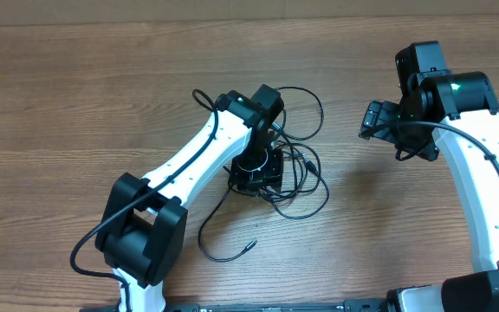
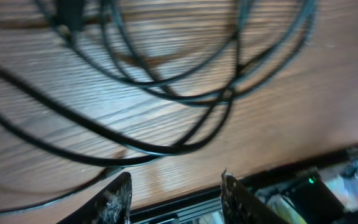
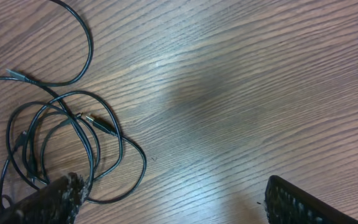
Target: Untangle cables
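Closest in, on the left wrist cam: the left tool [image 2: 176, 198] has its two fingers [image 2: 114, 200] spread apart with nothing pinched between them. There's just the brown wood-grain counter [image 2: 303, 130] and a black rail showing in the gap. Right past the fingertips are the thin black flexible cables [image 2: 166, 93], several strands crossing each other flat on the wood, and all pretty blurry from this close.

Right wrist cam: the right tool [image 3: 179, 208] is opened really wide, one finger in each bottom corner, and it's got hold of nothing. The tangle sits off to its left, a bunch of loose overlapping loops with a small silver-grey plug tip [image 3: 95, 122] poking out of the middle. One more strand curves away toward the top-left corner.

From overhead, the nearest bit is a single cable end trailing toward the robot's side of the counter. Further in, the main pile is about mid-counter, with the left tool pointing down right over the pile's left edge. Can't tell whether it's actually touching the strands. Beyond that, a big loose loop reaches out past the left wrist. The right tool hangs well off to the right of the pile, over bare wood.
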Robot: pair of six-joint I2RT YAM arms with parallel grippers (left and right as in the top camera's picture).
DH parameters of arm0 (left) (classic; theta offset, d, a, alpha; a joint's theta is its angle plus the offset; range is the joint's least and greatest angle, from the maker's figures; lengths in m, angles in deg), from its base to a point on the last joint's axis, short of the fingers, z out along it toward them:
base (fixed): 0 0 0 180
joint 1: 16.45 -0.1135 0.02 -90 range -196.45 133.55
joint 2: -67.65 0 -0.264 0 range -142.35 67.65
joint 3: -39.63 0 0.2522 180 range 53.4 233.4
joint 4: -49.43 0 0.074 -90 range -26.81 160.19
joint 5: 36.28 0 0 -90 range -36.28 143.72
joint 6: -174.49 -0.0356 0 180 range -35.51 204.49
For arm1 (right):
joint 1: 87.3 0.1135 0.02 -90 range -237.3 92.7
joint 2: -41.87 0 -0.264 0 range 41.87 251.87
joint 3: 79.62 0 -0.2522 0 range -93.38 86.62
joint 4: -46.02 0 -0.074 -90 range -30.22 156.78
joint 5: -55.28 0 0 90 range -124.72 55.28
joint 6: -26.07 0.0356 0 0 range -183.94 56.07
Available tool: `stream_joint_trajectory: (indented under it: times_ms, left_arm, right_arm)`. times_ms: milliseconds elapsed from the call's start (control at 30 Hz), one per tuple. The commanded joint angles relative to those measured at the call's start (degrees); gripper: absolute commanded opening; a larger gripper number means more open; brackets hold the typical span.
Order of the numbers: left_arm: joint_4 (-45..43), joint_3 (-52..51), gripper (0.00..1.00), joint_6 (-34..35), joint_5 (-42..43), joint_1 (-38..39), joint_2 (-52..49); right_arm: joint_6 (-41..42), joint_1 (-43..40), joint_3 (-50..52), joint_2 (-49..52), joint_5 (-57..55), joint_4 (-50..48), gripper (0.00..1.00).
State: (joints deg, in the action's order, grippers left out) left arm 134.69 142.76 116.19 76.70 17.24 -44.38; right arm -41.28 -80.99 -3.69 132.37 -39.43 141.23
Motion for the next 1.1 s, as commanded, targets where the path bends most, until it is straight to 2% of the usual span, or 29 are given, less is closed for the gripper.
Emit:
stream_joint_trajectory:
  times_ms: [0, 133, 267, 433, 733, 933, 1067]
  left_arm:
    - [1.16, 0.42, 0.47, 8.15, -6.36, 0.63, -1.11]
    - [1.25, 0.37, 0.48, 12.2, -9.7, 1.03, -1.11]
    - [-0.35, 0.37, 0.48, 13.11, -10.84, 1.62, -1.11]
    - [-1.97, 0.35, 0.53, 15.39, -11.56, 2.21, -1.11]
    - [-3.45, -1.31, 0.5, 16.52, -13.35, 2.73, -1.11]
    - [-6.75, -4.76, 0.5, 16.79, -13.31, 2.89, -1.11]
    - [-9.44, -7.15, 0.47, 17.2, -13.31, 2.89, -1.11]
  right_arm:
    - [0.09, -0.13, 0.33, -0.28, 0.15, -0.37, 0.91]
    - [0.09, -0.13, 0.33, -0.28, 0.37, -0.35, 0.92]
    - [0.09, -0.13, 0.33, -0.28, 0.37, -0.35, 0.91]
    - [0.07, -0.13, 0.33, -0.28, 0.81, -0.35, 0.92]
    - [0.07, -0.11, 0.33, -0.28, 1.05, -0.37, 0.92]
    - [0.07, -0.13, 0.33, -0.28, 1.03, -0.79, 0.92]
    - [0.07, -0.13, 0.33, -0.28, 1.46, -1.25, 0.92]
